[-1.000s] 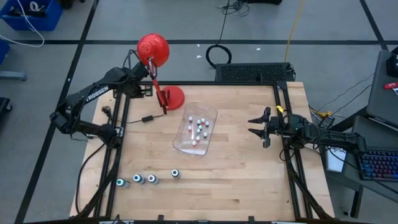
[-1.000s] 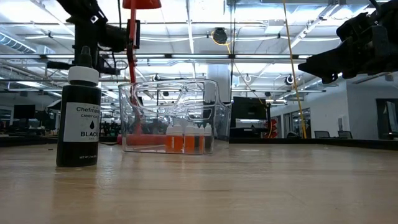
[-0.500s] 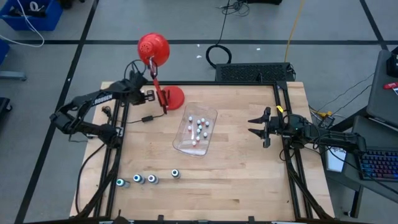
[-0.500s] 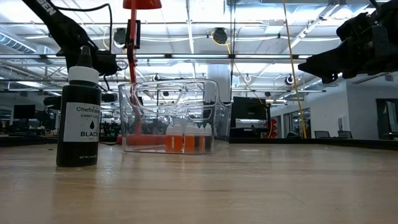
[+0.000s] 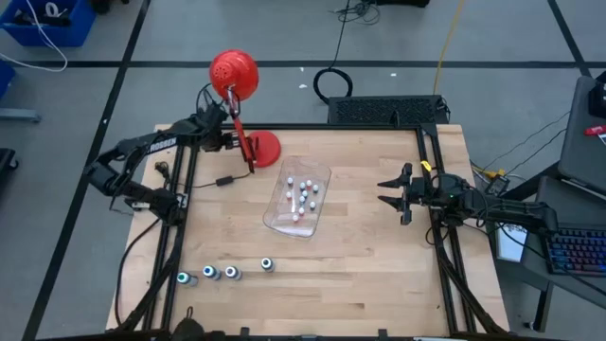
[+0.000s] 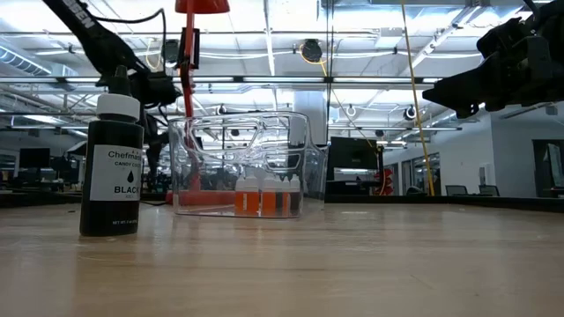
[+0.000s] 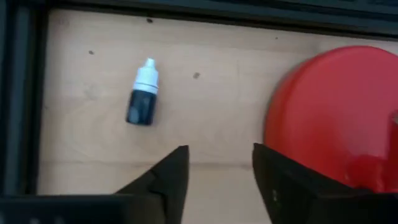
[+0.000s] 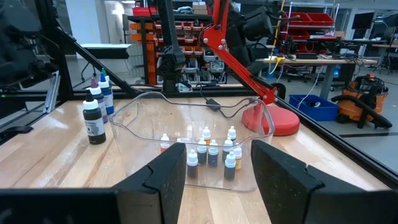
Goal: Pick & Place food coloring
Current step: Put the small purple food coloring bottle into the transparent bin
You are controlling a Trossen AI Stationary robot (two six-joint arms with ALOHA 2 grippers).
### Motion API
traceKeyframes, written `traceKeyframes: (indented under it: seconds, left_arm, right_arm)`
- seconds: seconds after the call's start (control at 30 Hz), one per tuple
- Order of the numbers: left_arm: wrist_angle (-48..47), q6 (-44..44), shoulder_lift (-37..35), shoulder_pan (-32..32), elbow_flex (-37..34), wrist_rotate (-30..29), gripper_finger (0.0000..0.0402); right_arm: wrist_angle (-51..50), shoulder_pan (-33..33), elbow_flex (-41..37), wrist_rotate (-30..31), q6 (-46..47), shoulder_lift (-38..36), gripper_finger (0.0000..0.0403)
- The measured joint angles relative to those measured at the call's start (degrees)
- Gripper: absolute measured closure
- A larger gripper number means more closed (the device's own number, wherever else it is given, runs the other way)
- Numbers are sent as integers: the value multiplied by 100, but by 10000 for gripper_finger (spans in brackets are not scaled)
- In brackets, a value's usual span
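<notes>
The left claw (image 5: 230, 142) hangs over the far left part of the tabletop (image 5: 369, 275), right beside the red lamp's (image 5: 234, 74) round base (image 5: 263, 147). Its wrist camera looks straight down between its two fingers (image 7: 171, 177), which stand apart with bare wood showing in the gap and nothing gripped. Just ahead of them a single small dark bottle with a white cap (image 7: 143, 93) lies on its side on the wood, apart from the lamp base and close to the black frame rail.

The right claw (image 5: 393, 192) waits over the right side of the tabletop, pointing toward the middle. Its fingers are spread too, and empty.

Between the two arms sits a clear plastic tub (image 5: 297, 197), set at a slant near the center. Inside it stand the little white-capped dropper bottles (image 5: 304, 194), bunched together and upright; from the right wrist view some look orange or red and others darker (image 8: 211, 155).

Along the near left edge of the tabletop is a loose row of four larger dark bottles (image 5: 225, 273) with pale tops, well apart from the tub. The low camera has one of them close up, standing upright, with a white label that reads "BLACK" (image 6: 112, 167). A thin black cable with a small inline switch (image 5: 225, 180) trails across the wood near the lamp base.
</notes>
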Motion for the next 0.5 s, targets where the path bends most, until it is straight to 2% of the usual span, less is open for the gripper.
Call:
traceKeyframes:
  seconds: [0.17, 0.33, 0.5]
  left_arm:
    - [-631, 144, 719, 203, 821, -74, 182]
    - [-1203, 502, 1433, 259, 1510, -176, 177]
    - [-1400, 600, 2056, 269, 1814, -283, 177]
  right_arm:
    - [-1, -1, 0, -2, 2, -1, 234]
    - [1, 1, 0, 0, 0, -1, 234]
    - [1, 0, 0, 0, 0, -1, 234]
